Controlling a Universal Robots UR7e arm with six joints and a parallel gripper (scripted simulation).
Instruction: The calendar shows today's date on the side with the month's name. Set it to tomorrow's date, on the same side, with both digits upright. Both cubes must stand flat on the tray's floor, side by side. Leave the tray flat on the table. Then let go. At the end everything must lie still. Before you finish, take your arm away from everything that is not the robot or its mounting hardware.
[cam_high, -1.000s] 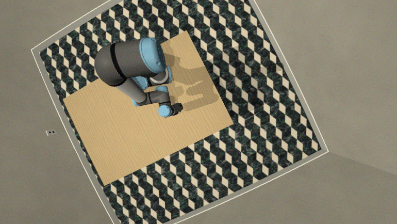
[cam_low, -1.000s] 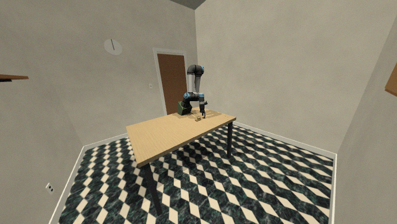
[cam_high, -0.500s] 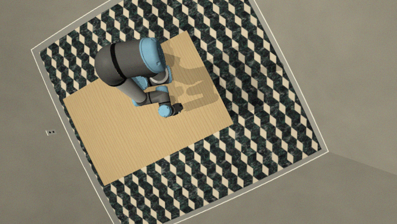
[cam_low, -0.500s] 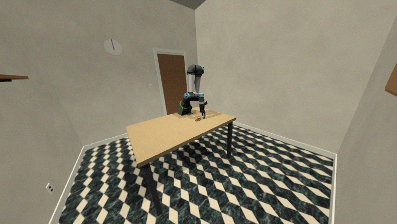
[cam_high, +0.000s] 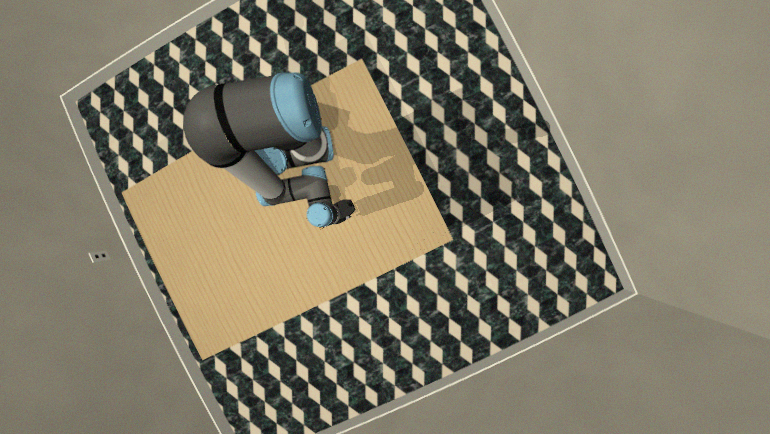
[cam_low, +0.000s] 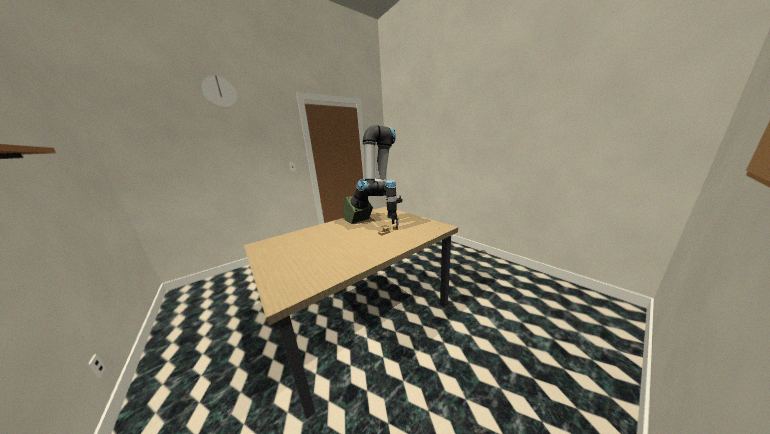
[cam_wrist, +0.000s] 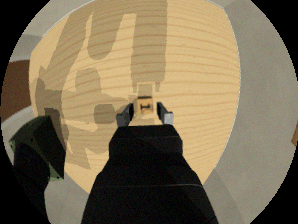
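Note:
A small wooden cube (cam_wrist: 145, 105) (cam_low: 395, 226) with a dark mark on its upward face is on the table under my gripper. The mark is too small to read. My gripper (cam_wrist: 145, 107) (cam_low: 395, 221) is open, its two fingers on either side of the cube in the wrist view, with gaps between. I cannot tell whether the tips are down beside it or just above. The wooden calendar tray (cam_low: 383, 232) stands on the table close to the cube, to its left in the exterior view. What it holds and its month name are too small to make out. In the top view the arm hides these things.
The wooden table (cam_high: 258, 269) (cam_low: 323, 264) carries the arm's dark green base (cam_low: 353, 210) (cam_wrist: 37, 145) at its back. The table's right edge is a short way beyond the cube in the exterior view. Arm shadows lie across the table around the gripper.

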